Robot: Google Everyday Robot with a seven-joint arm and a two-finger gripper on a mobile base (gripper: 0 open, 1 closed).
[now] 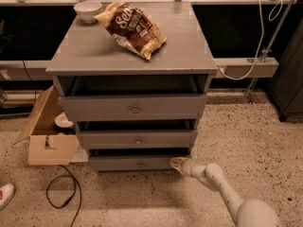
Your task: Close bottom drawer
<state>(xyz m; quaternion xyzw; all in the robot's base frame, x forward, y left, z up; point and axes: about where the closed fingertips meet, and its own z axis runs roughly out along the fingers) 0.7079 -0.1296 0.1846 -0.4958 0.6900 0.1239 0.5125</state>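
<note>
Bottom drawer (139, 163): tool (176, 163) at right end.

One camera looks down from high in front of the grey chest (94, 56), fairly near; the gripper (177, 163) shows low in view, right of centre.

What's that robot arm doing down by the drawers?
The arm reaches down low, with its end effector at the right end of the bottom drawer of the grey chest. That drawer sticks out a little and is not yet shut. A chip bag and a bowl sit on top.
</note>
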